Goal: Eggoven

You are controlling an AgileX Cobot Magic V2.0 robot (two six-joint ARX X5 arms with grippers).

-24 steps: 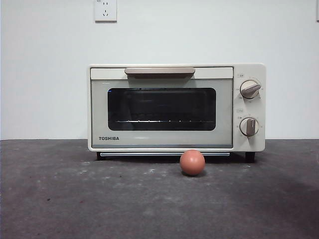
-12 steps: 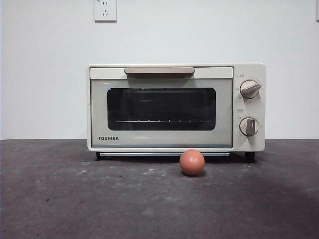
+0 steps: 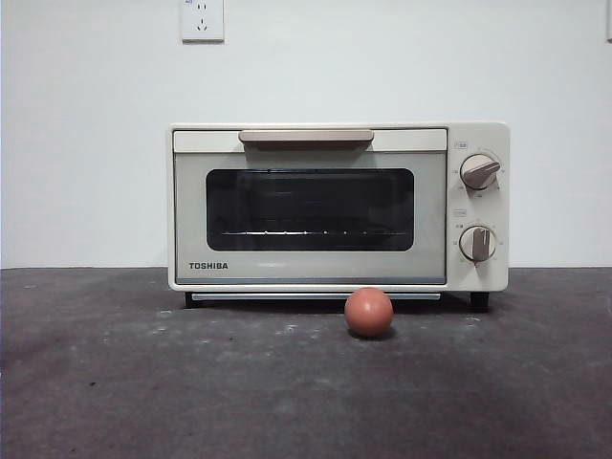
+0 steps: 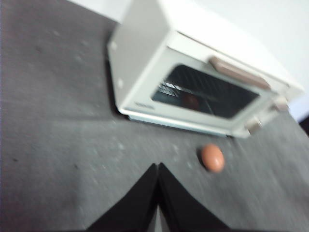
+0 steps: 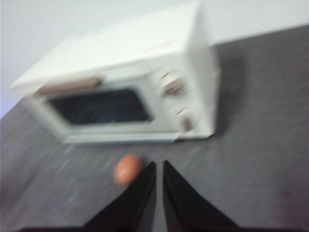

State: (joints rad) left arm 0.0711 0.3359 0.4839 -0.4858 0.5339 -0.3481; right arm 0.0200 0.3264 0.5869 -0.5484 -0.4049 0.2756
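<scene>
The cream TOSHIBA toaster oven (image 3: pixel 311 273) stands at the middle of the dark table against the wall, its door closed, with a brown handle (image 3: pixel 306 137) and two knobs (image 3: pixel 478 172) at its right. The reddish-brown egg (image 3: pixel 369 312) lies on the table just in front of the oven's lower edge, right of centre. No arm shows in the front view. My left gripper (image 4: pixel 158 166) is shut and empty, above the table short of the egg (image 4: pixel 213 158) and the oven (image 4: pixel 140 58). My right gripper (image 5: pixel 159 165) is shut and empty, well above the table short of the egg (image 5: pixel 128 169), facing the oven (image 5: pixel 145 53).
A white wall with a power socket (image 3: pixel 202 19) rises behind the oven. The dark grey table top (image 3: pixel 143 382) stretches in front of and to both sides of the oven. The right wrist view is blurred.
</scene>
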